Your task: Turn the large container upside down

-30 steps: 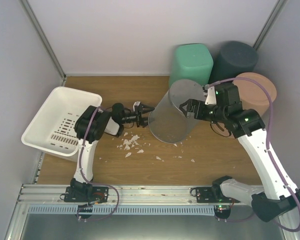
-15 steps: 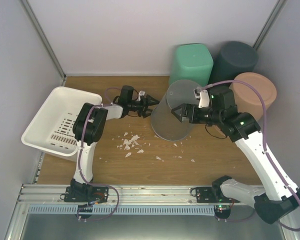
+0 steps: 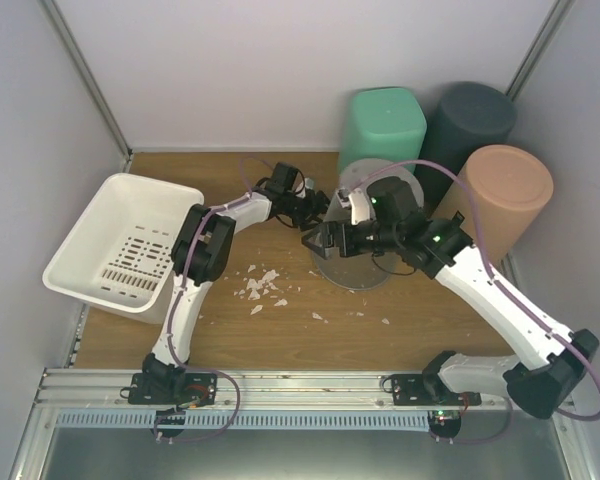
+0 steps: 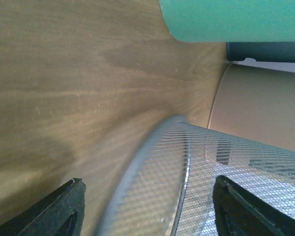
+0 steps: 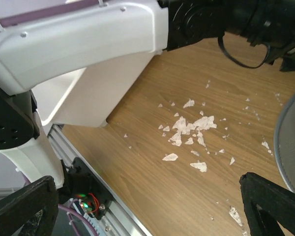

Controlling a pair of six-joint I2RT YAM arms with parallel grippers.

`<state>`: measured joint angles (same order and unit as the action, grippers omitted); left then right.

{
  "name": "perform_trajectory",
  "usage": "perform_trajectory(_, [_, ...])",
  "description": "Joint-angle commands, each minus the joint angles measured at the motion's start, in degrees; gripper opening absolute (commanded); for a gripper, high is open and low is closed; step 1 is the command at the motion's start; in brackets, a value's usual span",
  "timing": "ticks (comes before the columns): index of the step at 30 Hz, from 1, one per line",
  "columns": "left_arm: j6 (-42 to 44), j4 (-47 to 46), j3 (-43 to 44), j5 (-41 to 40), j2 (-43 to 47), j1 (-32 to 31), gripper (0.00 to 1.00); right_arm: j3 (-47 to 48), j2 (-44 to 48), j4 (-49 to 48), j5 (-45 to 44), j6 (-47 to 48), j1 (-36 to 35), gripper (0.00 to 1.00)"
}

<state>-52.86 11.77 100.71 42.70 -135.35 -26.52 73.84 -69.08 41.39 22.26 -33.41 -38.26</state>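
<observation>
Left fingers (image 4: 59, 209) at round wire-mesh container (image 4: 226, 167)

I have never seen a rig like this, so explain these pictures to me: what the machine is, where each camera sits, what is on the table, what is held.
Two robot arms are bolted at the table's near edge. One picture looks down from above; two come from wrist cameras. On the wooden table stand a wire mesh bin, a green bin, a dark grey bin, a tan bin, a white basket and white scraps. The left gripper has its open jaws either side of the wire mesh bin's rim; the right gripper is open, empty.
</observation>
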Motion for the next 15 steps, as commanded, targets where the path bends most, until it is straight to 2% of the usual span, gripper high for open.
perform_trajectory(1, [2.9,2.2,5.1,-1.4,-3.5,-1.1,0.71,0.7,-1.7,0.4,-3.2,-0.1,-1.7,1.0])
perform_trajectory(5, [2.9,2.2,8.0,-1.5,-4.6,-1.1,0.72,2.8,-0.5,3.9,-7.6,0.3,-1.8,1.0])
perform_trajectory(7, [3.3,2.5,8.4,-1.6,-3.4,-1.1,0.73,3.2,0.5,3.5,-6.1,0.6,-1.8,1.0])
perform_trajectory(11, [6.5,4.6,9.5,-4.6,2.5,-0.1,0.74,2.3,-1.1,4.7,-3.8,1.8,-1.8,1.0])
perform_trajectory(15, [11.8,10.4,14.5,-7.6,9.3,3.0,0.76,0.3,-3.0,4.3,-3.3,2.6,-1.9,1.0])
